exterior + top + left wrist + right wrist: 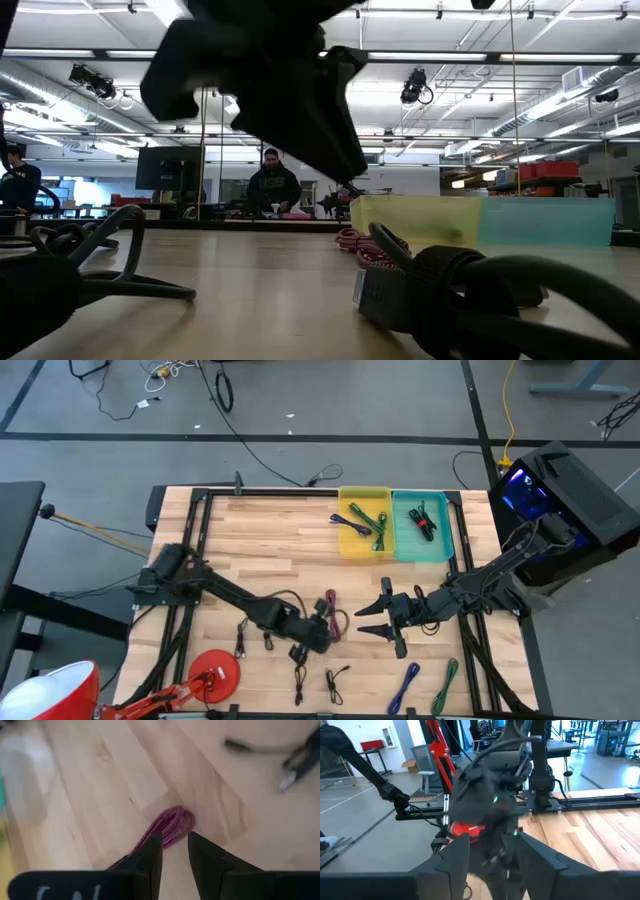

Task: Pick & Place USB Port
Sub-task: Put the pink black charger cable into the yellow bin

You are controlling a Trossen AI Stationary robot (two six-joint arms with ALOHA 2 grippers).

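a wooden worktop seen from above, with two dark arms meeting near its middle. the left pincer hangs low over a coiled magenta cable, which lies just past its tips toward the far edge. in the left wrist view the magenta cable sits directly ahead of the narrow gap between the fingers, its long axis slanting across that gap; the fingers stand slightly apart and pinch nothing. the right pincer faces the left one from close by, its fingers partly open and empty. the left arm is the nearer to the cable. a yellow bin and a teal bin sit at the far edge, each holding cables. the cable's plug ends are too blurred to make out.
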